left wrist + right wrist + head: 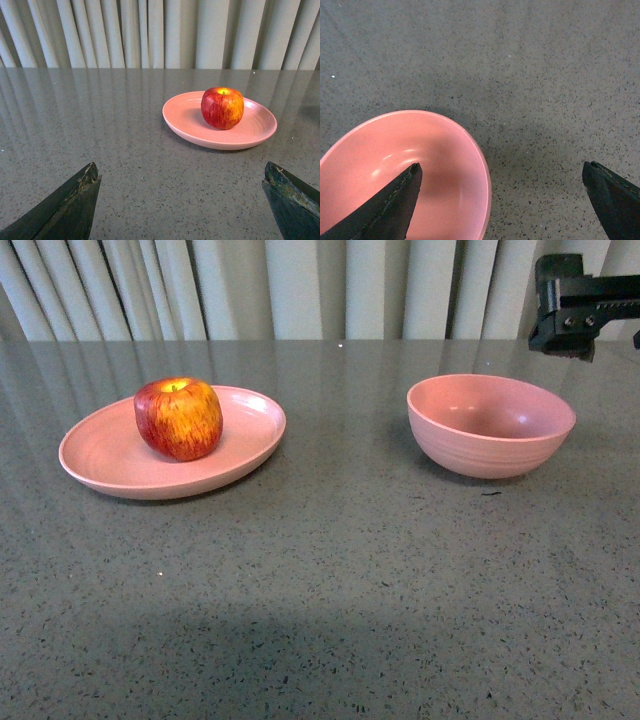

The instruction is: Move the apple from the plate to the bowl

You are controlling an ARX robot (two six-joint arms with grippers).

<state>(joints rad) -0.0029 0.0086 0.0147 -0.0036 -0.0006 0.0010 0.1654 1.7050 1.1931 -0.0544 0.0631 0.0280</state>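
A red apple [179, 418] with yellow streaks stands on the shallow pink plate [100, 462] at the table's left. The deep pink bowl [490, 425] stands empty at the right. In the left wrist view the apple [222, 107] and plate [182, 115] lie well ahead of my open left gripper [180, 172], whose fingers hold nothing. My right gripper [500, 170] hovers open above the bowl's rim [482, 165], one finger over the bowl's inside, the other over the bare table. Part of the right arm [580, 305] shows above and behind the bowl in the front view.
The grey speckled tabletop [330, 570] stretches between and in front of the two dishes. Pale pleated curtains [300, 285] hang behind the table's far edge. A small dark speck [490, 493] lies just in front of the bowl.
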